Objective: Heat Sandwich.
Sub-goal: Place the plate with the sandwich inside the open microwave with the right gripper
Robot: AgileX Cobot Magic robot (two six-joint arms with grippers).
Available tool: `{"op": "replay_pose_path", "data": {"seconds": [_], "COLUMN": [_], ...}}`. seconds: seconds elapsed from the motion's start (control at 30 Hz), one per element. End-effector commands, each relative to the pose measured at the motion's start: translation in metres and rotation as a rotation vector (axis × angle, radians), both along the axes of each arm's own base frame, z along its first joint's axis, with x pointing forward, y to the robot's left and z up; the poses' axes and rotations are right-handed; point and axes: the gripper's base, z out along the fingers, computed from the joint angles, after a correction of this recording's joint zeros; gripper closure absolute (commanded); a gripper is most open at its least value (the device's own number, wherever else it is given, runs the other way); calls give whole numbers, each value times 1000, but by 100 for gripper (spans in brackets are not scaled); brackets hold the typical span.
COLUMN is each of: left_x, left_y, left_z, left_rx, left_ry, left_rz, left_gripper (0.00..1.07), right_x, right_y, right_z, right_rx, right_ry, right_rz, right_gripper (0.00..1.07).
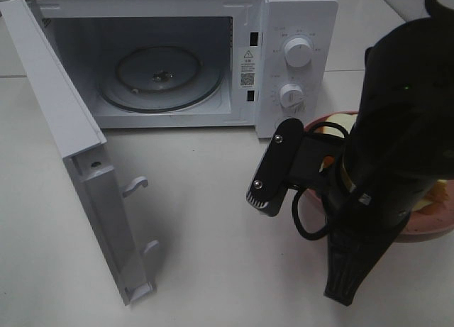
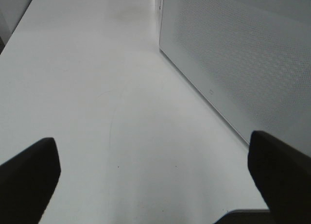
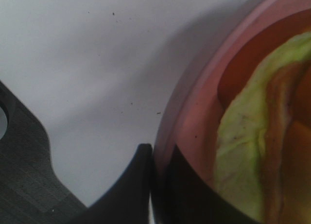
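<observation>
**Inspector:** Condition of the microwave (image 1: 298, 29)?

**Assistant:** It stands on the table (image 1: 213, 256). The door (image 1: 64, 121) is swung wide open at its left side. The glass turntable (image 1: 163, 75) is in plain view inside.

**Inspector:** Location of the sandwich (image 3: 243, 151)?

**Assistant:** Outside the microwave, lying on the plate (image 3: 194, 117). The plate is held above the table just in front of the microwave's right corner, below its two knobs (image 1: 296, 52). Pale green lettuce and a reddish-brown layer are showing. In the high view the right arm covers much of the plate.

**Inspector:** Right gripper (image 3: 151, 185)?

**Assistant:** Clenched on the plate's rim, one finger outside the rim and the other inside it. It is not touching the sandwich.

**Inspector:** Left gripper (image 2: 153, 151)?

**Assistant:** Released, with its fingers (image 2: 29, 180) spread wide above the table. It is near a white dotted panel of the microwave. I cannot tell whether that panel is the door or a side wall
</observation>
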Motion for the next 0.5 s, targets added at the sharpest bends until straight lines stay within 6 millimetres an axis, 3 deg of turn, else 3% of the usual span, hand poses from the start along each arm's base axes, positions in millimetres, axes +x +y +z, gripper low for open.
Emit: {"op": "replay_pose_path", "data": {"seconds": [0.03, 0.5], "left_x": [-3, -3], "left_y": [-1, -1], "left_z": [1, 1], "left_rx": [-10, -10], "left_ry": [-32, -32], "left_rz": [0, 0], "left_gripper": [9, 9], "right_x": [2, 9], "right_y": [1, 13], "right_z": [4, 5], "right_rx": [-27, -53], "right_ry": [-21, -46], "right_rz": [109, 501], "right_gripper": [107, 107]}}
